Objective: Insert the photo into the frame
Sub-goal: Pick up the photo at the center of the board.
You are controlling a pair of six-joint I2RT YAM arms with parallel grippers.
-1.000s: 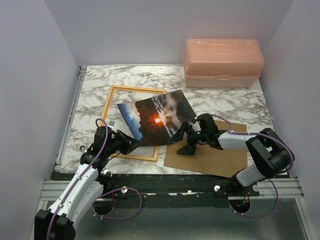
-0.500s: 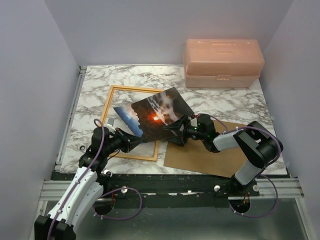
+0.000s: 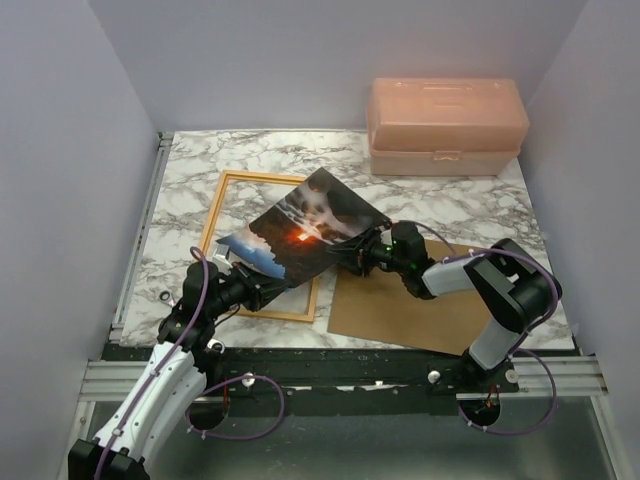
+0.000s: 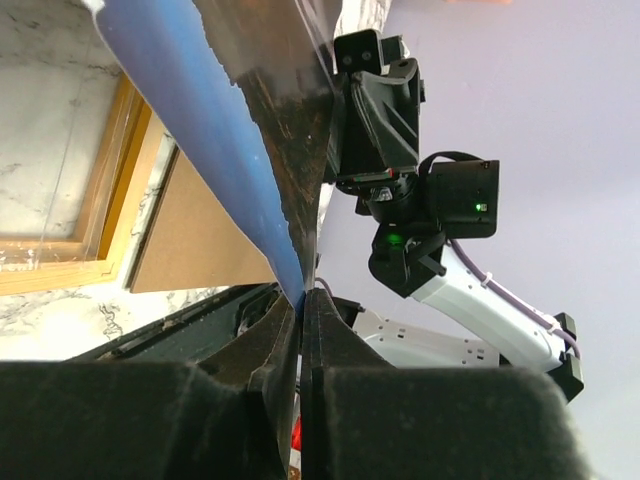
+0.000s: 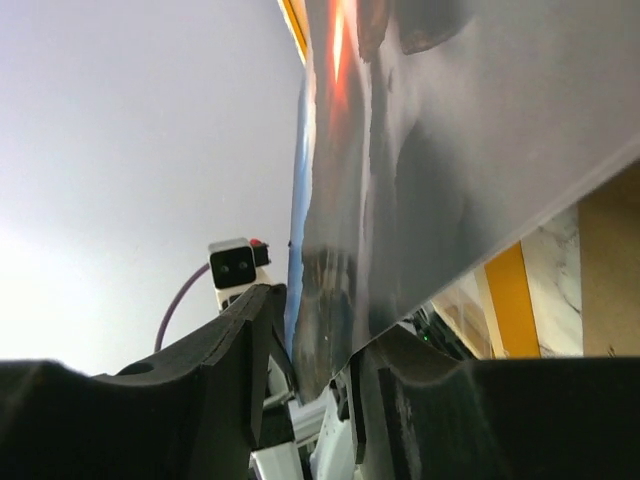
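Pinching the photo (image 3: 305, 232) at its near blue corner, the left end effector (image 4: 302, 300) is clenched tight on it. The print hangs tilted in the air above the orange frame (image 3: 216, 210) — not seated in it. Opposite, the right end effector (image 3: 362, 255) straddles the far edge — it is not yet clenched. The frame lies flat on the marble surface (image 3: 450, 205).

White links (image 3: 160, 385), black joints (image 3: 520, 292), purple cables (image 3: 209, 285).
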